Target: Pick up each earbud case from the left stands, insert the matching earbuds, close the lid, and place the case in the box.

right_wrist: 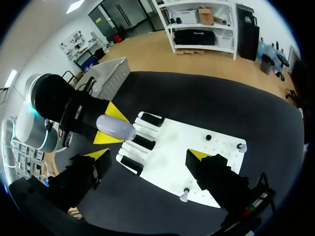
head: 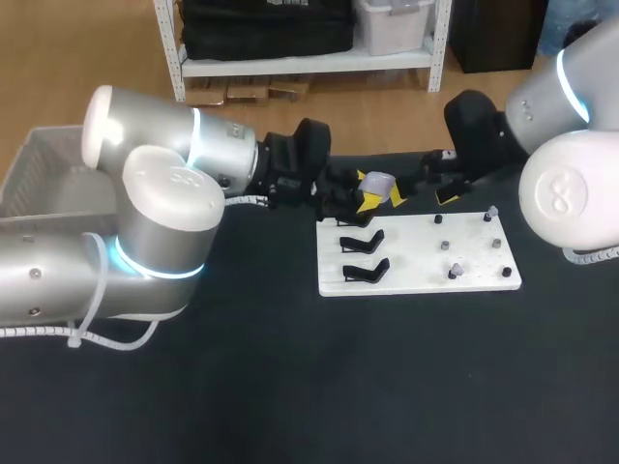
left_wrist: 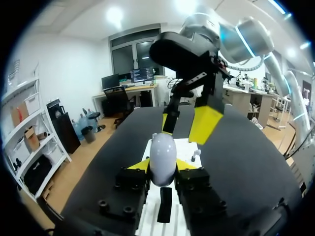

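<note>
Left wrist view: my left gripper (left_wrist: 162, 165) is clamped on the lilac case (left_wrist: 162, 147), which it holds above the stand end of the board (head: 416, 282). My right gripper (right_wrist: 148, 155) hangs over the board's middle, fingers spread wide and holding nothing.

To do this step well, I'd keep the case level and steady. I'd also bring the right fingers in slowly, since the two grippers are near each other.

I count:
- one case
- three black stands (right_wrist: 144, 142), all bare
- two pale earbuds (head: 491, 211) at the board's other end
- four dark pegs (head: 447, 245)
- one box (head: 39, 164), well beyond the board's stand end
</note>
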### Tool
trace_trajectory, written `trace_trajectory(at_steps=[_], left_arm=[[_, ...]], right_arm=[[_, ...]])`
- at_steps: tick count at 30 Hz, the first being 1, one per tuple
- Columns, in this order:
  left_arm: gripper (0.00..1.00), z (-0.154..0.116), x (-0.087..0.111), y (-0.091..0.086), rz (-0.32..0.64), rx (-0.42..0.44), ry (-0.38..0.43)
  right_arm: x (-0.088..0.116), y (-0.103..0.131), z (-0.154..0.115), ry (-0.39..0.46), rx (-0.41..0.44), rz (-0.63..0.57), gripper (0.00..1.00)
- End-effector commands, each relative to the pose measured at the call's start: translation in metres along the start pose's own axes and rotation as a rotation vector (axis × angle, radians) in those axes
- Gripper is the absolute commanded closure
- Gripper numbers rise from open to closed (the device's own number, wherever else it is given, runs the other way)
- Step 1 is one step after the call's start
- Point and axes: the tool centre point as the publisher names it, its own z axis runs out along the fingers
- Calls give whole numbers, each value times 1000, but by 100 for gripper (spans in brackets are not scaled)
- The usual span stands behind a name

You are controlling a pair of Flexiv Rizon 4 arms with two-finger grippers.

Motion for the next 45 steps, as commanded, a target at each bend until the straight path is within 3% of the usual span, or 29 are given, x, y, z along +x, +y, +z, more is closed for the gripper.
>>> trace_trajectory(at_steps=[1, 23, 33, 40, 43, 45], left_arm=[[100, -3, -1, -3, 6, -1, -9], [100, 3, 2, -12, -3, 42, -27], [100, -1, 0, 11, -20, 47, -221], [100, -6, -15, 23, -51, 48, -368], [100, -7, -20, 24, -50, 40, -387], [100, -7, -22, 25, -50, 40, -396]], right_arm=[[-3, 1, 7, 2, -6, 0, 0], [-14, -9, -5, -25, 28, -10, 0], [-5, -40, -37, -29, 166, -129, 0], [9, -72, -57, 30, 295, -211, 0], [15, -83, -62, 62, 366, -217, 0], [15, -83, -62, 62, 366, -217, 0]])
